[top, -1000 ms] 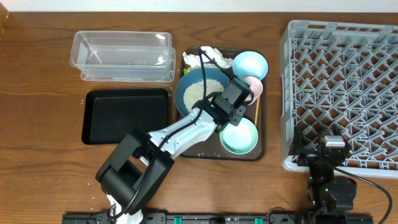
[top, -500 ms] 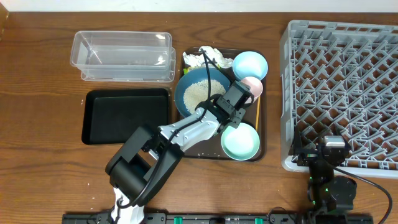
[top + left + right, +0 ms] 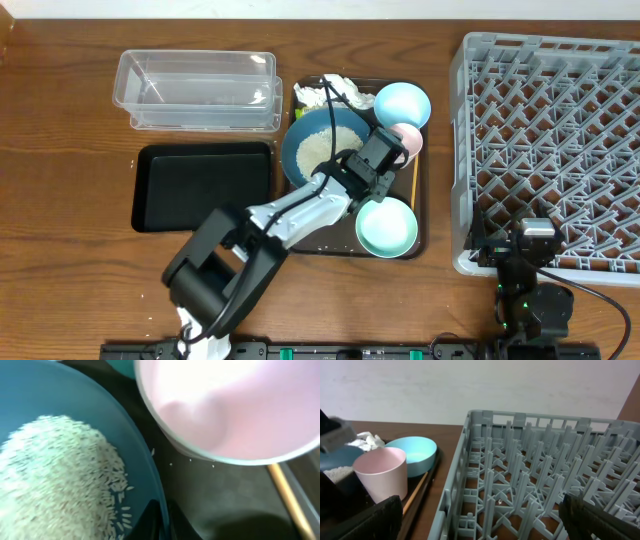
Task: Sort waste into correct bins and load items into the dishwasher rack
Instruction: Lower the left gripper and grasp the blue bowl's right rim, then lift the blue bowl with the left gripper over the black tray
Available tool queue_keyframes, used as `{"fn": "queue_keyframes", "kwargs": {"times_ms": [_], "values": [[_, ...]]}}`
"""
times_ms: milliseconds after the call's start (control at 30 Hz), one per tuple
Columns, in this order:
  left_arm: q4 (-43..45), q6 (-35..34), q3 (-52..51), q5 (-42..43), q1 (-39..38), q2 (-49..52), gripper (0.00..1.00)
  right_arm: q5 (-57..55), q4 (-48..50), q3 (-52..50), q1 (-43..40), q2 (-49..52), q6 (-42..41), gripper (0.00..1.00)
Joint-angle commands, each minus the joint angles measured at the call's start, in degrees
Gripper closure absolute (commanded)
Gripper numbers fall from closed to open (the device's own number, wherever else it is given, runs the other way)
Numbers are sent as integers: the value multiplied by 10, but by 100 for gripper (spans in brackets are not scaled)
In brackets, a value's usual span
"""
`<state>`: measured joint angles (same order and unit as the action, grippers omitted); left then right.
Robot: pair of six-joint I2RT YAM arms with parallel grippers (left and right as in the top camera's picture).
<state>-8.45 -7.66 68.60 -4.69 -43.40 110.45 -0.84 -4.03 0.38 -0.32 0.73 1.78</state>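
Note:
A dark blue plate (image 3: 300, 160) with a heap of white rice (image 3: 320, 147) lies on the brown serving tray (image 3: 330, 245). My left gripper (image 3: 352, 168) is shut on the plate's right rim; the left wrist view shows the rim (image 3: 150, 480) between the fingers (image 3: 163, 521), beside the rice (image 3: 55, 470). The pink cup (image 3: 408, 138) (image 3: 235, 405), two pale blue bowls (image 3: 402, 103) (image 3: 387, 228), a yellowish stick (image 3: 413, 180) (image 3: 290, 502) and crumpled tissue (image 3: 335, 90) share the tray. My right gripper (image 3: 527, 250) (image 3: 480, 522) is open and empty at the grey rack's (image 3: 560, 140) (image 3: 545, 470) front edge.
The clear tub (image 3: 195, 90) stands at the back left, with the black tray (image 3: 200, 185) in front of it. The right wrist view also shows the pink cup (image 3: 377, 477) and a bowl (image 3: 415, 452) left of the rack.
The left arm's elbow has shifted a little while the gripper stays at the plate's rim. The near bowl has slid slightly toward the front right. The right arm has not moved.

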Motion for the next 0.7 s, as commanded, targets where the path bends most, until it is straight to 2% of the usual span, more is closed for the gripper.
{"fn": "queue_keyframes", "kwargs": {"times_ms": [0, 667], "values": [[-6, -6, 3, 6, -1, -29, 94, 2, -2, -1, -3, -1, 5, 1], [-48, -45, 3, -1, -22, -140, 94, 2, -2, -1, -3, -1, 4, 1]]}}
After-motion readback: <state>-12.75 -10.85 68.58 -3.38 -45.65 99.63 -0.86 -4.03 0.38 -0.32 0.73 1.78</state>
